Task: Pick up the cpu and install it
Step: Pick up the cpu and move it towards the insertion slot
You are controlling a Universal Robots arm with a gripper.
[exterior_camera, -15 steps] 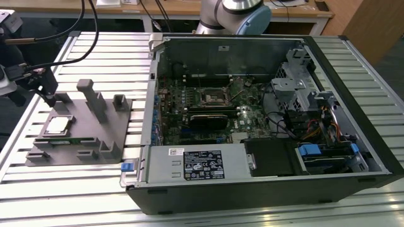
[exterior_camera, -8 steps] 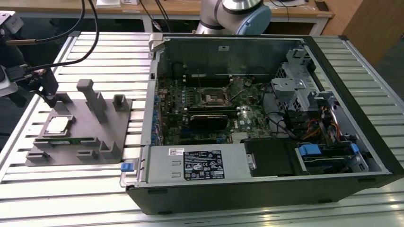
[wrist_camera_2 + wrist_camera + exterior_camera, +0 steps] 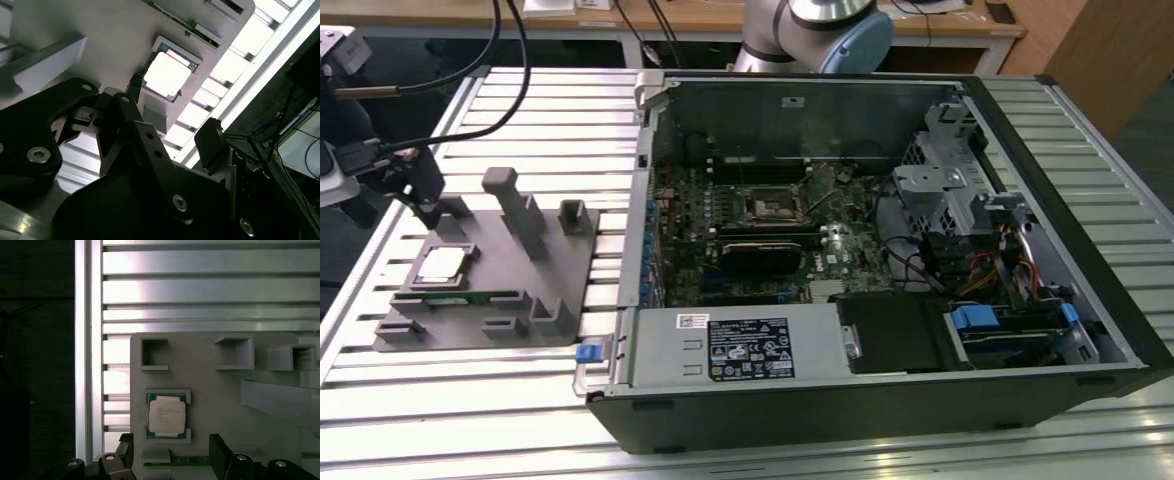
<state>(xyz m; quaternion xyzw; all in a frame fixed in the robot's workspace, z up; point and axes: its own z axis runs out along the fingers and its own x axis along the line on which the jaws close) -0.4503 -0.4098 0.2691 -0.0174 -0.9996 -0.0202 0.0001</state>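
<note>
The cpu (image 3: 440,265), a small square chip with a silvery top, lies flat in a framed pocket of the grey tray (image 3: 491,278) at the exterior view's left. My gripper (image 3: 438,215) hangs just above the tray, at the cpu's far side. Both wrist views look down on the cpu (image 3: 167,416) (image 3: 167,75), with the gripper (image 3: 172,452) (image 3: 172,117) open just beside the chip. One of its black fingers (image 3: 220,452) stands off to either side and nothing is held. The black cpu socket (image 3: 771,208) sits on the motherboard inside the open computer case.
The open computer case (image 3: 881,400) lies on its side to the exterior view's right of the tray, walls raised. Tall grey posts (image 3: 520,215) stand on the tray beside the cpu pocket. A green memory strip (image 3: 467,297) lies along the tray's near side. Cables hang at far left.
</note>
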